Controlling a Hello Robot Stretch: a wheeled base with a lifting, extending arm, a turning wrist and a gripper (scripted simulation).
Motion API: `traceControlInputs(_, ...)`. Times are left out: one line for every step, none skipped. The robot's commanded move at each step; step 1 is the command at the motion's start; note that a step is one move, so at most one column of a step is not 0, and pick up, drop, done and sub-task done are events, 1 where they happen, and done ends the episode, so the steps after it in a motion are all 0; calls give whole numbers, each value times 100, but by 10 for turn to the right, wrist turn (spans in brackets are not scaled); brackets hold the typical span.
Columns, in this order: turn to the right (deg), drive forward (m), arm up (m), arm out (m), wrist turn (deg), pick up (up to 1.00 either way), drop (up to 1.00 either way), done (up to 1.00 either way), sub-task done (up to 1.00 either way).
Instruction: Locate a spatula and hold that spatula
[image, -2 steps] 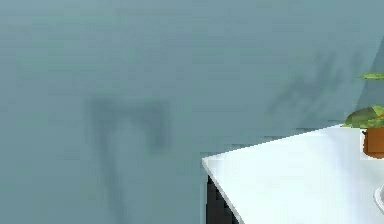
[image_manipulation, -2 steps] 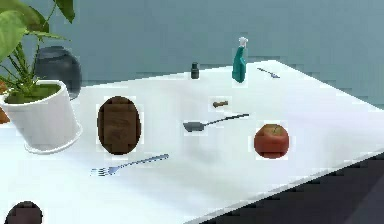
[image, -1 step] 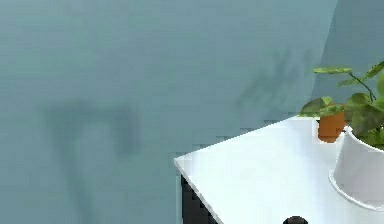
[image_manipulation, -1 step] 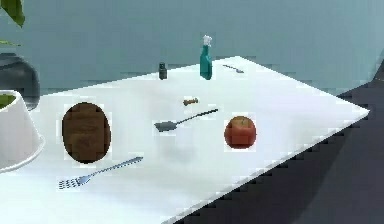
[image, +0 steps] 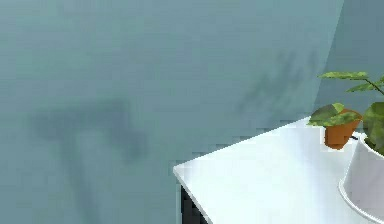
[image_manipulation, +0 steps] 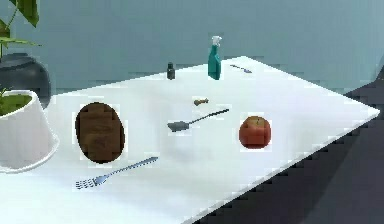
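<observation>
1. One dark spatula (image_manipulation: 197, 120) flat at mid-frame on white counter (image_manipulation: 300, 105), arm side view.
2. Red apple (image_manipulation: 255, 131) just right of it, brown oval lump (image_manipulation: 100, 130) left, fork (image_manipulation: 115, 173) at lower left.
3. Teal spray bottle (image_manipulation: 214, 57) upright at top centre.
4. State of jaws: cannot tell.

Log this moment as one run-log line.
spatula: lying on white table, arm side view | nearby: red apple, fork | next: probably reach for spatula
</observation>
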Motion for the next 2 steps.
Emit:
traceControlInputs(0, 0, 50, 0, 0, 0, 0, 0, 0)
traceControlInputs(0, 0, 38, 0, 0, 0, 0, 0, 0)
